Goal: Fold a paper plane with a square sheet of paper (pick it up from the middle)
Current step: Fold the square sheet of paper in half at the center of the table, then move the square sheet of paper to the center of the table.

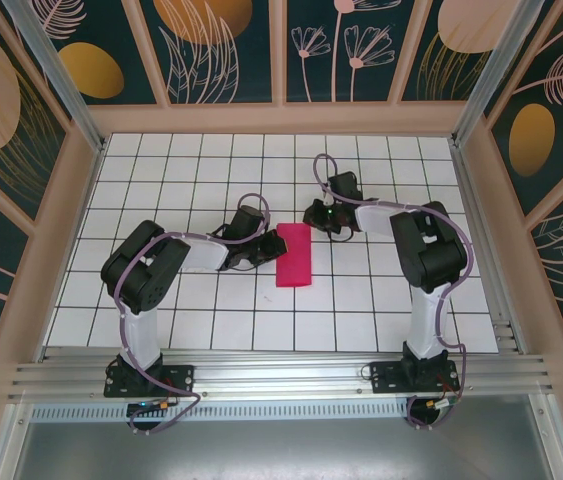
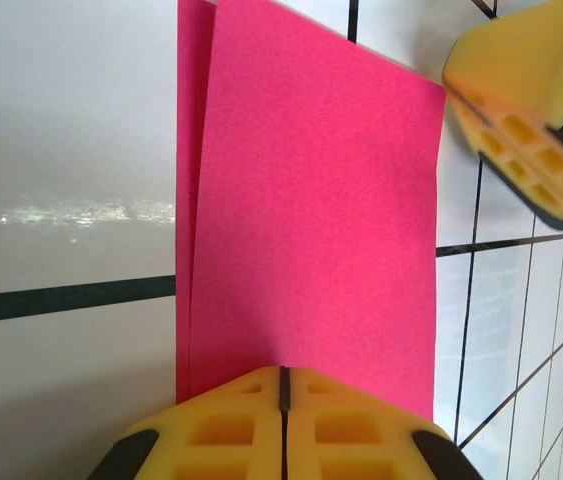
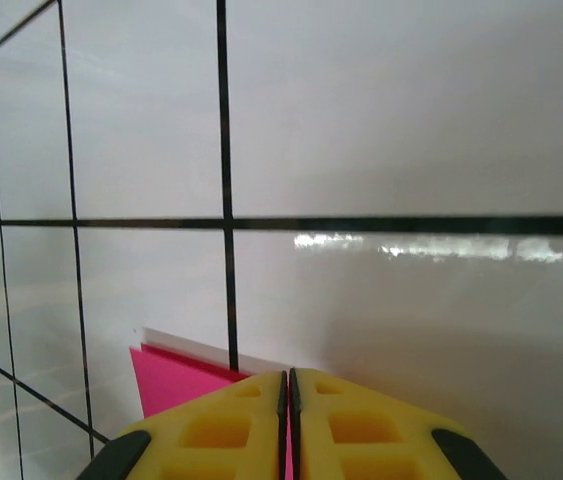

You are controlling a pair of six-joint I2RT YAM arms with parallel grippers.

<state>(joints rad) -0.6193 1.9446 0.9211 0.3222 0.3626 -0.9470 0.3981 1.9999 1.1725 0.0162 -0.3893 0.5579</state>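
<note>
As the folded square sheet of paper point(image 2: 311, 200) stretches straight ahead of my closed left gripper point(image 2: 283, 374), my right gripper point(image 3: 289, 376), also closed, sits at its far corner.

Blocked along the left edge of the folded sheet of paper point(image 1: 294, 255) by the left gripper point(image 1: 267, 250), jaws closed. Blocked at its far right corner by the right gripper point(image 1: 313, 214), likewise closed. Free passage over bare tabletop point(image 1: 361, 310) along its right edge, nearward of it, and beyond its far edge.
</note>
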